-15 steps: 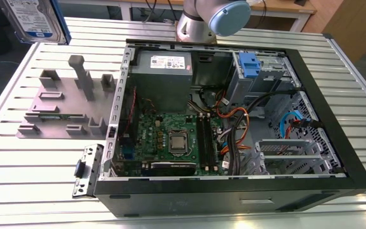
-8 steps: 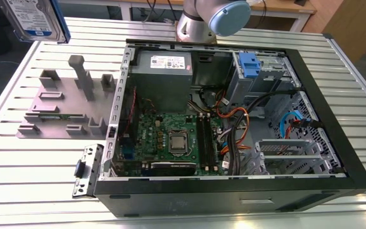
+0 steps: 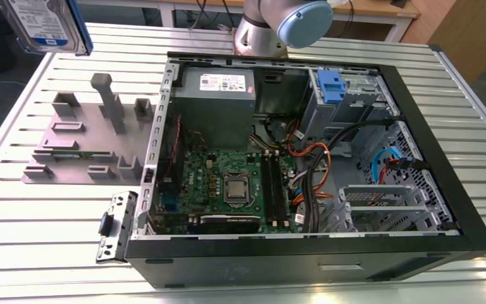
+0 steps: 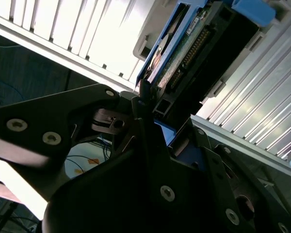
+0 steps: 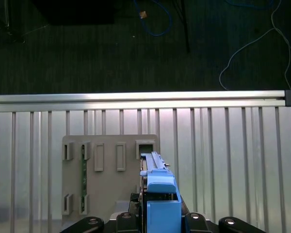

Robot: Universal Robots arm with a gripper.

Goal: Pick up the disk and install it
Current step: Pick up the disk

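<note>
While high above table (image 3: 23, 209), gripper (image 5: 160, 218) clamps disk (image 3: 45, 22).

Robotics lab / test cell. Slatted aluminium-profile table (image 3: 23, 215) with a robot arm (image 3: 264, 28) mounted at the far edge, an opened desktop PC case (image 3: 311, 253) as the workpiece, and a grey parts fixture (image 3: 74, 142) beside it. Cable-strewn dark floor (image 5: 87, 58), wooden benches (image 3: 378, 9) behind.

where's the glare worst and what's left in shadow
In the second wrist view the table slats blow out white and the gripper holding the disk is near-black; in the first wrist view the table rail glares; the exterior view is evenly lit.
</note>
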